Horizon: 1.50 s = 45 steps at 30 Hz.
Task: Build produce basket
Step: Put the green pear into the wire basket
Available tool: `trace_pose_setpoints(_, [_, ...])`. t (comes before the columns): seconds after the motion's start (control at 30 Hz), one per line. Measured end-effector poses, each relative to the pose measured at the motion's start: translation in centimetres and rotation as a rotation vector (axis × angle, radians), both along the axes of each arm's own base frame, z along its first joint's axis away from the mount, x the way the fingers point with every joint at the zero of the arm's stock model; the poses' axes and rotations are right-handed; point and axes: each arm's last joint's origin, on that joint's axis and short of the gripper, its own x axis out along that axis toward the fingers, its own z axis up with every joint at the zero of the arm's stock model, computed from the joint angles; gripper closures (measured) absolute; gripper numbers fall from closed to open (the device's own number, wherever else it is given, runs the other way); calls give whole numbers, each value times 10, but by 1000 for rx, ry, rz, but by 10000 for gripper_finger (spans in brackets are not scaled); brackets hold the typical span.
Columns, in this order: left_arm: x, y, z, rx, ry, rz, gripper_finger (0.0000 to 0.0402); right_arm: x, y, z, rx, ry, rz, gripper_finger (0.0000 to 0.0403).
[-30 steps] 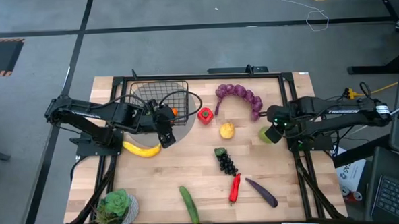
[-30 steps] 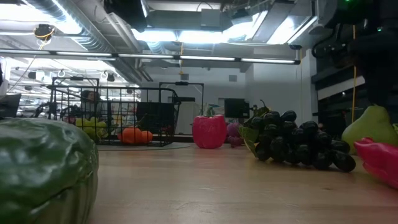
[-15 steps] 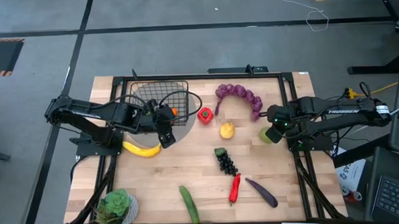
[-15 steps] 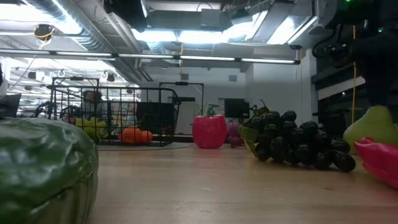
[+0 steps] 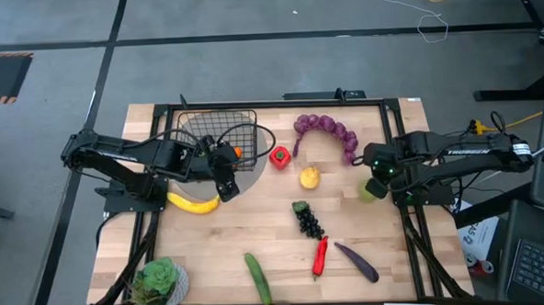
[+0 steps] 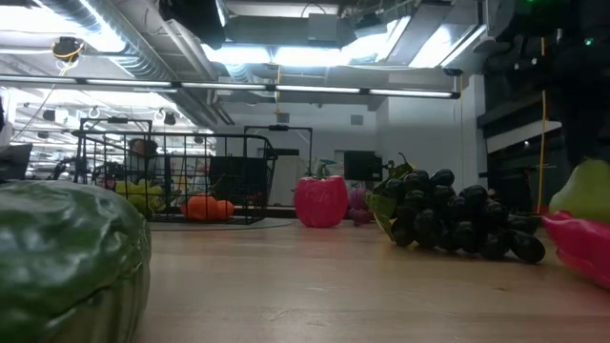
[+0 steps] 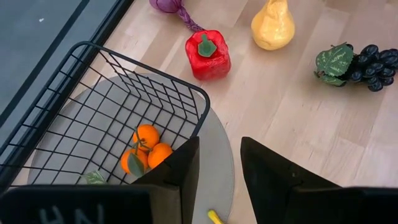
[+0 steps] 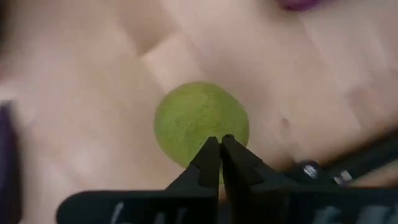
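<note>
Over on the right side of the bench (image 5: 257, 236), the right tool (image 8: 219, 146) is pinched fully shut on the crown of the green pear (image 8: 193, 118). The wrist view looks straight down the fingers onto the fruit. That reads as a grip on the stem, though the stem itself is hidden behind the fingertips. It's a sensible hold, since the round body would need a much wider bite.

From above, the pear (image 5: 373, 191) sits right under that tool at the bench's right edge. It is well apart from the basket (image 5: 217, 112), which stands at the far left corner on a grey disc (image 5: 247, 177).

The left tool (image 7: 219, 140) hovers beside the basket's near corner. Its fingers stand a narrow gap apart with nothing between them, and the disc and the banana's tip show through. My read is that it waits there to steady the basket or stay clear of the drop.

Inside the mesh there are oranges (image 7: 146, 149) and a scrap of green, so the job is barely begun. The banana (image 5: 193, 204) lies just beside the disc. The pepper (image 5: 279, 156), yellow pear, purple bunch (image 5: 326, 132), grapes (image 5: 307, 220), chili (image 5: 320, 255), eggplant (image 5: 357, 262) and cucumber (image 5: 257, 278) are all out on the wood.

Next comes a long carry across the bench, and a stem grip could let the pear swing or slip.
</note>
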Motion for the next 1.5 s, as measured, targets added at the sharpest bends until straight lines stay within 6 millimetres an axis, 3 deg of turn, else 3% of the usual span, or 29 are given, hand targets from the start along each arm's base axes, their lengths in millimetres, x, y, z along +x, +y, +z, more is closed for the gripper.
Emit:
trace_pose_setpoints(0.13, [0, 0, 0, 0, 0, 0, 289, 12, 0, 23, 8, -158, 96, 401])
trace_pose_setpoints(0.43, [0, 0, 0, 0, 0, 0, 289, 36, -2, 93, -183, -601, 300, 401])
trace_pose_setpoints(0.6, [0, 0, 0, 0, 0, 0, 289, 51, -3, 107, -291, -803, 369, 402])
trace_pose_setpoints(1.03, [0, 0, 0, 0, 1, 0, 289, 125, -14, 95, -542, -1068, 488, 403])
trace_pose_setpoints(1.5, [0, 0, 0, 0, 2, -1, 289, 208, -61, 49, -715, -1244, 371, 403])
